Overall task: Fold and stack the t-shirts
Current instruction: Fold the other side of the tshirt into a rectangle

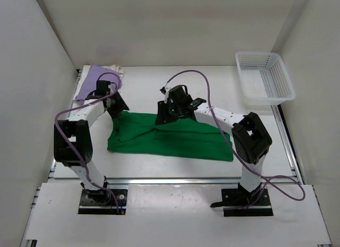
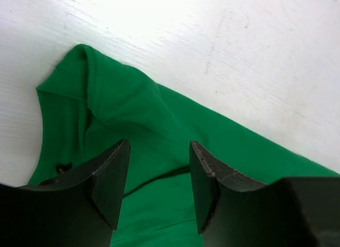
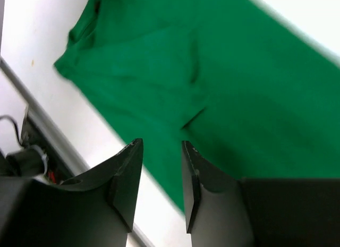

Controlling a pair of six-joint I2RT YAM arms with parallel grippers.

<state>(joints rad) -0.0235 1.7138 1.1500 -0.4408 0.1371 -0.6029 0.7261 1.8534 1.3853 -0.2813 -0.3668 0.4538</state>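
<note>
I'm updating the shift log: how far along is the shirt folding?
Seemingly done: the lavender t-shirt and the cream-white t-shirt lie together at the table's far left corner, apparently folded. In hand: the green t-shirt lies mid-table, looking only partly folded, with the left end effector and the right end effector open above it, gripping nothing. Left: finish folding it and stack it with the others.
</note>
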